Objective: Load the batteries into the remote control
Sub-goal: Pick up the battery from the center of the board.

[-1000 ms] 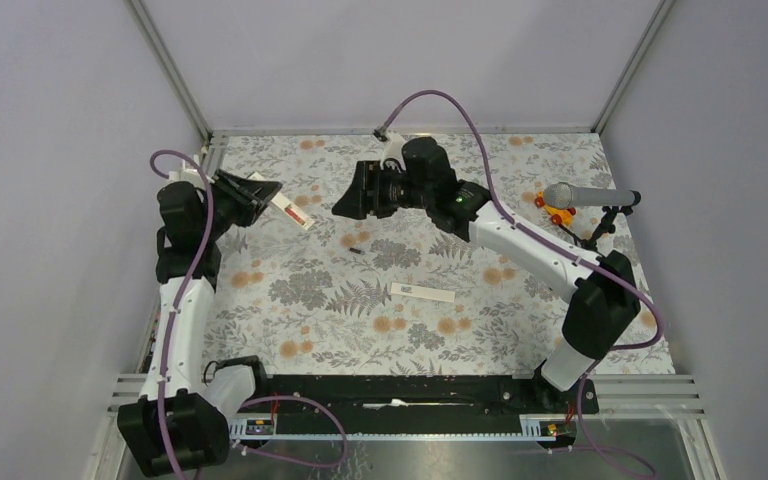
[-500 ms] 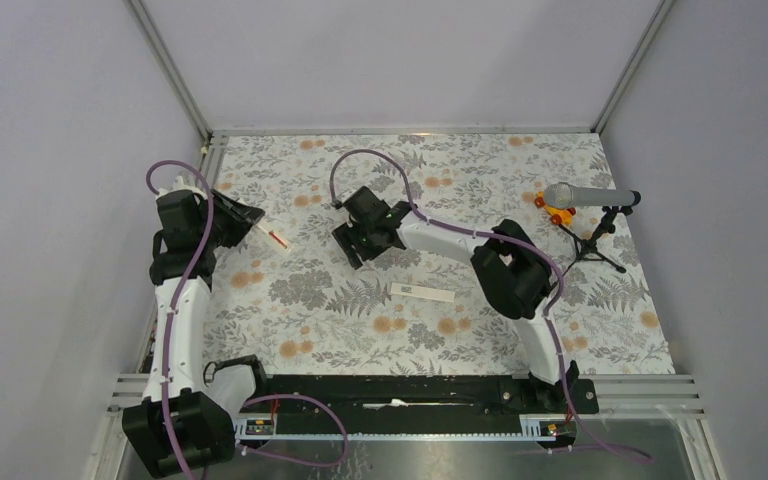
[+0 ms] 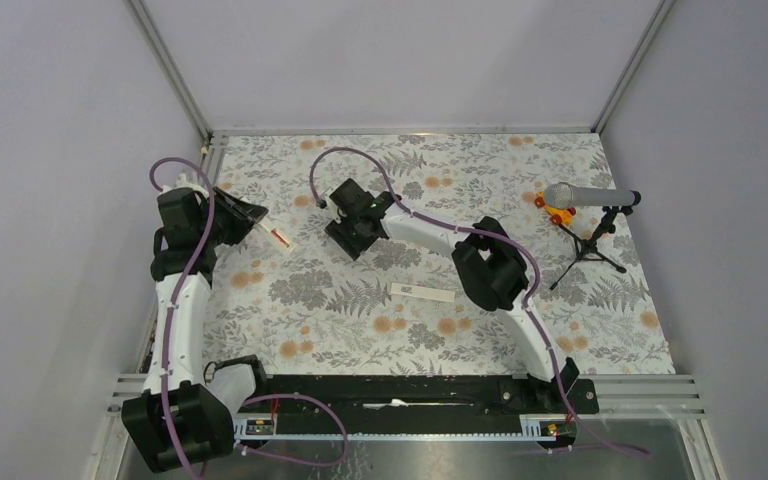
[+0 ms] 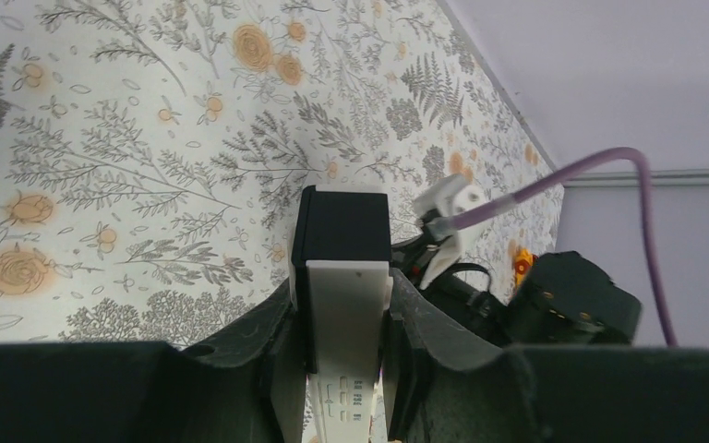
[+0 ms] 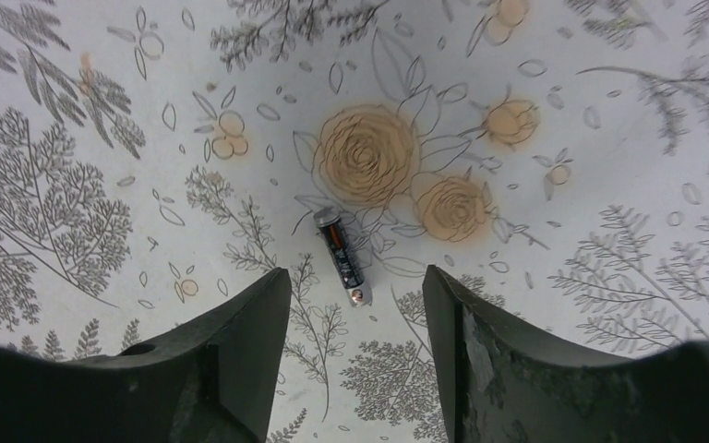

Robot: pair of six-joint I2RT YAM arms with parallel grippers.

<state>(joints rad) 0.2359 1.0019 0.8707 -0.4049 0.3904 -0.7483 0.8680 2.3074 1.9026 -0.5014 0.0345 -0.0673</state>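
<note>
With your right fingers (image 5: 240, 337) spread over 1 light, rigid, roll-prone battery (image 5: 342, 257), pinch across its middle; your left fingers (image 4: 413, 318) clamp the remote control (image 4: 346, 295).

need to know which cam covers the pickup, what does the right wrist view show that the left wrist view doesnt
Only the right wrist view: a small black-and-red cylindrical battery lying on the cloth, its near end between the open fingers of the right hand.
Only the left wrist view: the slim white, dark-ended remote control clamped in the left hand, with a purple cable behind it.
Both: the floral-print tablecloth.
</note>
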